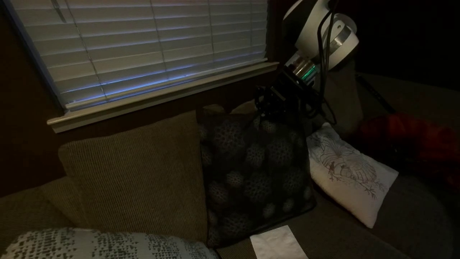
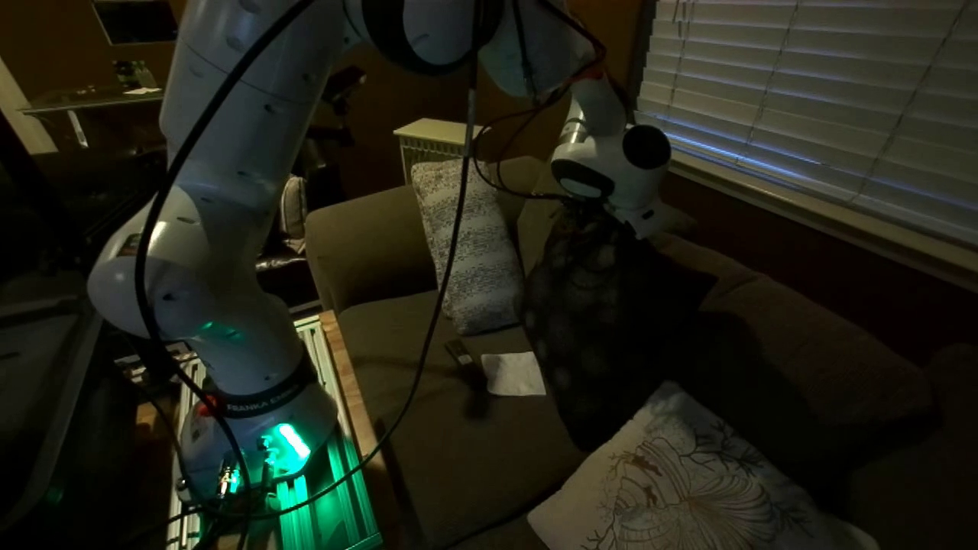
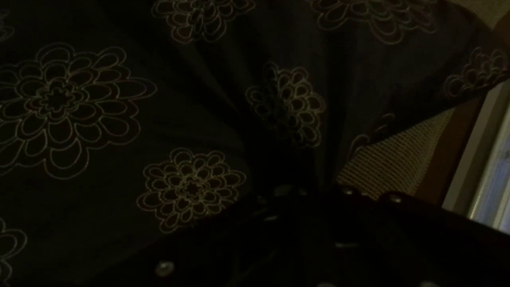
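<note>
- End effector (image 3: 301,191): we mark it clenched, grasping a pinch of the dark floral cushion (image 1: 257,172) at its top edge; in the wrist view the folds run right in to the fingertips. Too dark for us to outline the tips.
- Where: we see the dark floral cushion standing on the couch (image 2: 451,458), directly right of the tan back cushion (image 1: 136,176) in an exterior view, below the right end of the window blinds (image 1: 151,54).
- Facing: flowered side turned out, away from the couch back; top edge points up, bunched to a peak at the grip.
- Long axis: near square, so a weak call; we put it up-down, slightly tilted, bottom edge lower at left and higher at right in that exterior view.
- Arm (image 2: 611,168): bends over and down onto the top of it.
- White shell-print pillow (image 1: 352,176): just right of it in an exterior view, tilted.
- White sheet (image 2: 513,374): flat on the seat, just beside its lower edge; paper or cloth, we can't tell.
- Small dark object (image 2: 461,354): just left of the sheet, remote-like.
- Gray-and-white pillow (image 2: 470,244): leaning at the far end in an exterior view.
</note>
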You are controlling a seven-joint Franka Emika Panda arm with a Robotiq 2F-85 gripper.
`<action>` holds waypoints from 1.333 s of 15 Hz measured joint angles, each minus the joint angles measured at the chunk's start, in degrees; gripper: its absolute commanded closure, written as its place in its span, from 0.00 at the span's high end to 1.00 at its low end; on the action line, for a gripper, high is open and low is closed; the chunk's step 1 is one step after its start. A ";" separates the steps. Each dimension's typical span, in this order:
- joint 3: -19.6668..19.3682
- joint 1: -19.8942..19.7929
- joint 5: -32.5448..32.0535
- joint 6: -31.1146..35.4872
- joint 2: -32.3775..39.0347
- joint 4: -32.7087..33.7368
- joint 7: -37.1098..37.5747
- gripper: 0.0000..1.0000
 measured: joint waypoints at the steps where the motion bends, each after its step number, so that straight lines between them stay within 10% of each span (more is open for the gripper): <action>1: 0.29 -0.03 0.11 0.00 0.05 -0.08 -0.02 0.02; 20: -14.67 12.81 -1.48 -4.82 0.54 2.63 0.50 0.02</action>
